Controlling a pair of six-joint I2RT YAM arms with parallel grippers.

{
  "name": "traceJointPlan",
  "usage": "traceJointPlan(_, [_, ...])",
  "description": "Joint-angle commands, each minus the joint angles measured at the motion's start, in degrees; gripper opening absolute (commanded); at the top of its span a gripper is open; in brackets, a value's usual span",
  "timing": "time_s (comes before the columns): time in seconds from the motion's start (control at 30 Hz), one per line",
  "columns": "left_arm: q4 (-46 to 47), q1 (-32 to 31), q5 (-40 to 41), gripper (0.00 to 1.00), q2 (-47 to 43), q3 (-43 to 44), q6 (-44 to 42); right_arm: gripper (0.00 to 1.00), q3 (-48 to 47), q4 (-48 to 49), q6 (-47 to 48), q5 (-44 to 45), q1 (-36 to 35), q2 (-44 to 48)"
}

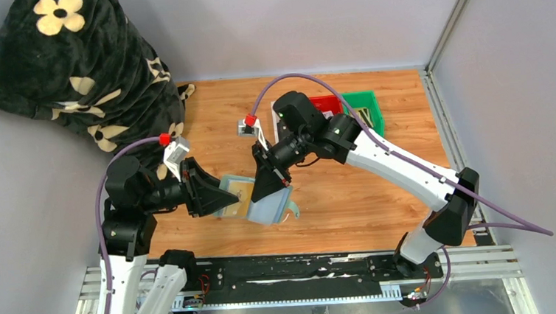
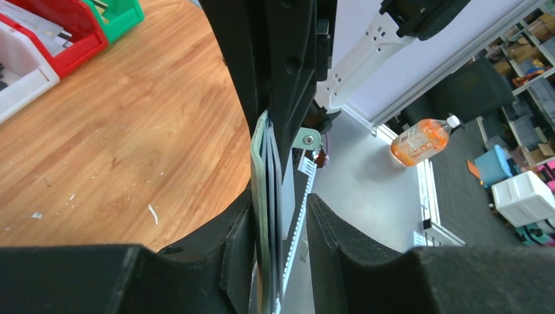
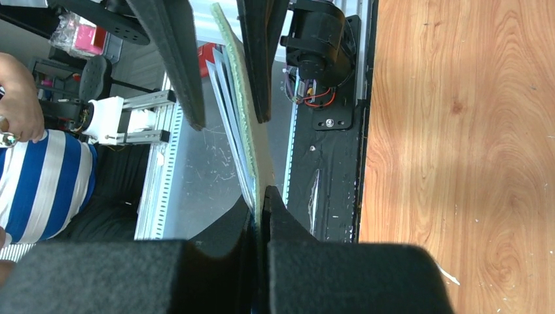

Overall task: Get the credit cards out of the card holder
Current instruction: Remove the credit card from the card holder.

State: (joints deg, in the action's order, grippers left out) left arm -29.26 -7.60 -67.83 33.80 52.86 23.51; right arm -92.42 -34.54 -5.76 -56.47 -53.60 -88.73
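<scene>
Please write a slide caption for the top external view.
The right hand pinches the sage-green card holder over the wooden table; the open left hand straddles its other end.

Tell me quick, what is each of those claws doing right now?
Left gripper: open, straddling the card holder.
Right gripper: shut on the card holder.
</scene>
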Motion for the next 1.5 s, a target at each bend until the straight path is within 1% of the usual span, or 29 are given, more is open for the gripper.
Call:
traceJointPlan(0.0, [-0.27,-0.14,-1.96,0.35,-1.14,-1.53,-0.05,0.0,-4.23,-3.46,2.51,-0.81,-1.39,-0.54])
traceJointPlan(0.17, [-0.27,-0.09,-1.95,0.26,-1.46,-2.32,-0.13,0.0,-5.97,-4.44,3.37,-1.03,-1.67,-0.83])
traceJointPlan(0.23, [-0.32,-0.05,-1.95,0.25,-1.46,-2.48,-0.11,0.0,-6.22,-4.5,3.62,-1.4,-1.68,-0.67])
traceJointPlan(0.27, [-0.36,-0.13,-1.88,0.25,-1.46,-2.56,0.14,0.0,-6.24,-4.48,3.68,-1.41,-1.77,-0.56])
traceJointPlan(0.33, [-0.4,-0.13,-1.82,0.33,-1.61,-2.8,0.84,0.0,-6.41,-4.48,3.82,-1.45,-1.77,-0.49])
traceJointPlan(0.5, [-0.45,-0.14,-2.59,0.33,-1.85,-3.0,2.07,0.0,-6.67,-4.41,4.17,-1.88,-1.94,-0.65])
traceJointPlan(0.6, [-0.37,-0.14,-2.97,0.27,-2.16,-3.18,2.23,0.0,-6.93,-4.4,4.25,-2.12,-2.02,-0.81])
traceJointPlan(0.63, [-0.43,-0.14,-3.23,0.22,-2.16,-3.2,2.23,0.0,-7.09,-4.44,4.26,-2.15,-2.03,-0.89])
traceJointPlan(0.67, [-0.41,-0.14,-3.54,0.15,-2.16,-3.26,2.24,0.0,-7.25,-4.39,4.24,-2.16,-2.1,-1.04])
traceJointPlan(0.7, [-0.44,-0.14,-3.6,0.12,-2.16,-3.21,2.2,0.0,-7.51,-4.39,4.26,-2.07,-2.12,-1.08])
traceJointPlan(0.73, [-0.41,-0.14,-3.64,0.06,-2.11,-3.2,2.01,0.02,-7.77,-4.32,4.08,-1.74,-2.11,-1.25])
traceJointPlan(0.8, [-0.45,-0.14,-3.23,0.0,-2.03,-2.93,1.5,0.11,-7.83,-3.48,3.57,-1.02,-2.03,-1.16])
traceJointPlan(0.87, [-0.42,-0.14,-1.75,0.0,-1.71,-2.35,1.2,0.23,-7.14,-1.67,2.67,-0.22,-1.88,-0.38])
traceJointPlan(0.9, [-0.37,-0.14,-0.89,0.0,-1.5,-1.85,0.99,0.33,-6.53,-0.73,2.26,0.17,-1.59,0.06])
traceJointPlan(1.0, [-0.38,-0.14,0.82,0.0,-0.59,-0.52,0.84,0.46,-3.83,3.67,-0.3,1.11,0.15,2.53])
traceJointPlan(1.07, [-0.21,-0.14,1.38,0.0,0.06,0.15,0.96,0.5,-0.44,7.24,-2.67,2.55,2.95,5.04])
traceJointPlan(1.13, [1.53,-0.14,2.16,0.0,0.37,0.16,2.72,0.51,2.92,11.49,-5.82,4.68,6.01,8.2])
traceJointPlan(1.23, [7.75,-0.14,4.51,0.0,-0.35,-1.29,8.85,0.52,8.66,18.86,-12.0,8.89,10.44,13.67])
traceJointPlan(1.33, [14.07,-0.14,8.23,0.0,-1.58,-3.14,14.6,0.53,14.05,26.25,-16.64,13.05,11.44,19.75])
traceJointPlan(1.37, [15.34,-0.14,9.11,0.0,-1.77,-3.46,16.1,0.53,15.93,28.71,-18.14,12.21,11.42,20.98])
traceJointPlan(1.4, [16.88,-0.14,10.14,0.0,-1.8,-3.73,17.52,0.53,18.02,34.63,-22.57,10.93,11.36,21.9])
traceJointPlan(1.47, [18.63,-0.14,10.69,0.0,-1.49,-3.97,19.82,0.52,21.58,42.66,-28.67,8.34,10.64,22.61])
